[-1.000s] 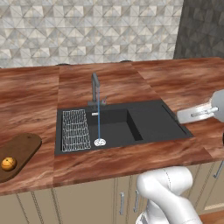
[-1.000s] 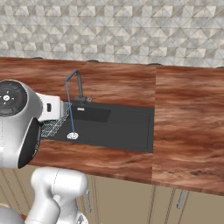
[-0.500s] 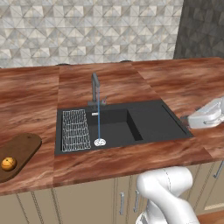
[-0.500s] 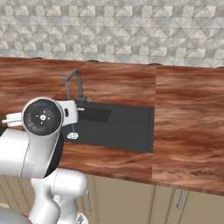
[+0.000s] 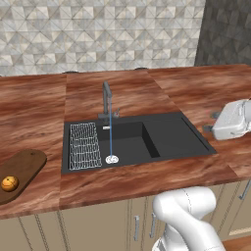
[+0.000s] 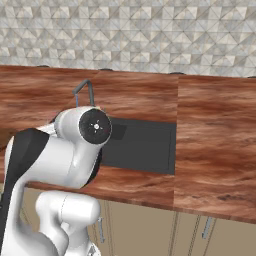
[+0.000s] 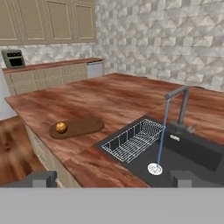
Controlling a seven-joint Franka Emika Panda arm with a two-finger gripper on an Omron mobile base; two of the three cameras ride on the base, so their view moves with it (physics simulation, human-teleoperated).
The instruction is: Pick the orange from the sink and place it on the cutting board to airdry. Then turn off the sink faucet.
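Pincer point(image 7: 112, 178): standing released and holding nothing, its two dark tips wide apart at the bottom of the hand view, looking out over the counter point(image 5: 147, 93) toward the sink. In the left base view the hand is hanging off to the right of the sink, well apart from the faucet. Orange point(image 5: 9, 183): sitting on the cutting board point(image 5: 24, 169) at the counter's left end, well clear of the sink point(image 5: 171, 139); the first half of the task is looking done. Sink: holding the white wire rack point(image 5: 84, 145) on its left shelf, and water is splashing at the drain point(image 5: 112, 159). Faucet point(image 5: 106, 100): a thin blue stream point(image 5: 110, 142) is running from the spout down to the drain, so the water is on and the shutting-off is what is remaining; the side lever is looking untouched, with the pincer nowhere near it. Against the earlier pictures: the arm is swinging, its hand showing larger and lower at the right edge of the left base view, and in the right base view the big white joint is moving rightward across the sink's front, now covering much of the basin; orange, board and stream are staying as they were.
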